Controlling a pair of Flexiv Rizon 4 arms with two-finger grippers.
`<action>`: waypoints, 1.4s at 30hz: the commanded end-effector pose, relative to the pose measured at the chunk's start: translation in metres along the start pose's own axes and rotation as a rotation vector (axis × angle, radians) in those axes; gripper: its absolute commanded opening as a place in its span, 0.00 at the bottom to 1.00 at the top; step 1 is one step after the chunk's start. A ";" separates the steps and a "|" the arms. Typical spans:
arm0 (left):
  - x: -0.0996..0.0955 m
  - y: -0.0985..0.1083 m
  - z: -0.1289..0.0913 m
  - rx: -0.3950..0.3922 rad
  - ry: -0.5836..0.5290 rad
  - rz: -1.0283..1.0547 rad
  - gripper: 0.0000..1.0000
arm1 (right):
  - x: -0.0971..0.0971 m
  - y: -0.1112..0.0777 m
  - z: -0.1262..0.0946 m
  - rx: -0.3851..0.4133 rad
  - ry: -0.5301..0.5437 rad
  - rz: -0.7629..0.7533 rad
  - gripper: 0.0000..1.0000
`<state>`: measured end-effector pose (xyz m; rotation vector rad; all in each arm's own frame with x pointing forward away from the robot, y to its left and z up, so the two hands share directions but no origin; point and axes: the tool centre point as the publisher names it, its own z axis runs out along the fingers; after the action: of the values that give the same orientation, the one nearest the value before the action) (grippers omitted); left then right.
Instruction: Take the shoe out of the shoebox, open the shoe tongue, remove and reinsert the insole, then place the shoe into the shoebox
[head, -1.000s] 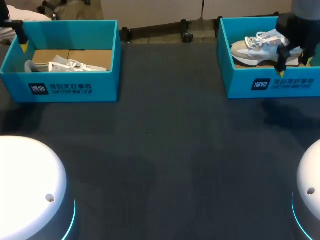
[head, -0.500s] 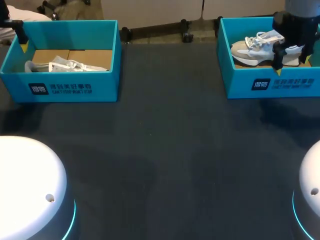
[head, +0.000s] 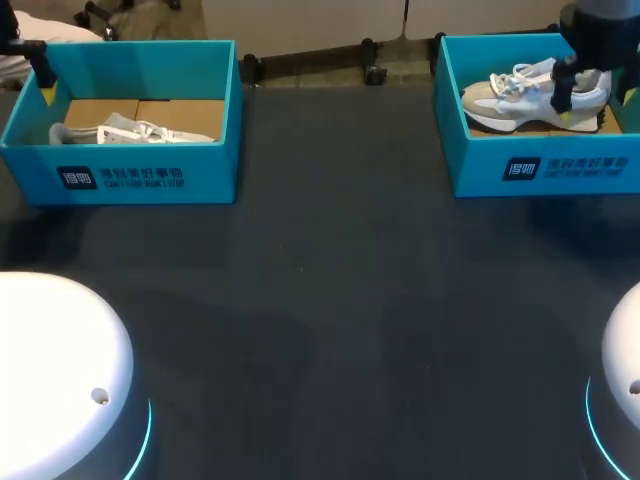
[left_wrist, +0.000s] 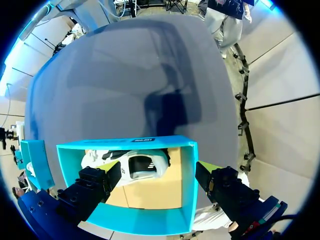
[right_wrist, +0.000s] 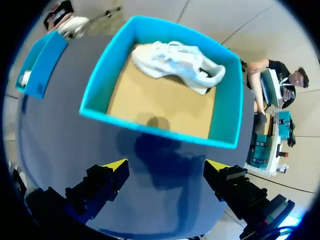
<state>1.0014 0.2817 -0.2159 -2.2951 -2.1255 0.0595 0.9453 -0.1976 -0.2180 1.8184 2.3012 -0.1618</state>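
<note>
Two teal shoeboxes stand at the table's far side. The left shoebox (head: 150, 175) holds a white shoe (head: 120, 130) lying low inside. The right shoebox (head: 560, 170) holds a white and beige shoe (head: 515, 95) with laces up. My right gripper (head: 595, 100) hangs open above the heel end of that shoe, touching nothing. In the right wrist view the gripper (right_wrist: 166, 165) is open, with the shoebox (right_wrist: 150, 127) and shoe (right_wrist: 175, 62) ahead of it. My left gripper (left_wrist: 160, 167) stands open over its shoebox (left_wrist: 140, 220), the shoe (left_wrist: 140, 165) between and below the fingers, not gripped.
The dark table (head: 330, 300) stretches between and in front of the two boxes. The white arm bases (head: 50, 370) (head: 620, 380) sit at the near corners. My left arm (head: 25, 50) shows only at the far left edge.
My right gripper has drawn back and up over the right shoebox, staying open. The left arm, both shoes and both boxes have not moved.
</note>
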 end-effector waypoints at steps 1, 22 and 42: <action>0.000 0.000 -0.001 0.000 0.003 0.001 1.00 | -0.013 0.059 0.013 0.064 0.016 -0.004 1.00; 0.000 0.000 -0.001 0.000 0.003 0.001 1.00 | -0.040 0.109 0.020 0.009 0.094 -0.039 1.00; 0.000 0.000 -0.001 0.000 0.003 0.001 1.00 | -0.083 0.170 0.076 0.036 -0.017 0.104 1.00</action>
<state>1.0014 0.2817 -0.2160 -2.2951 -2.1257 0.0596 1.1153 -0.2447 -0.2535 1.9160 2.1799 -0.1779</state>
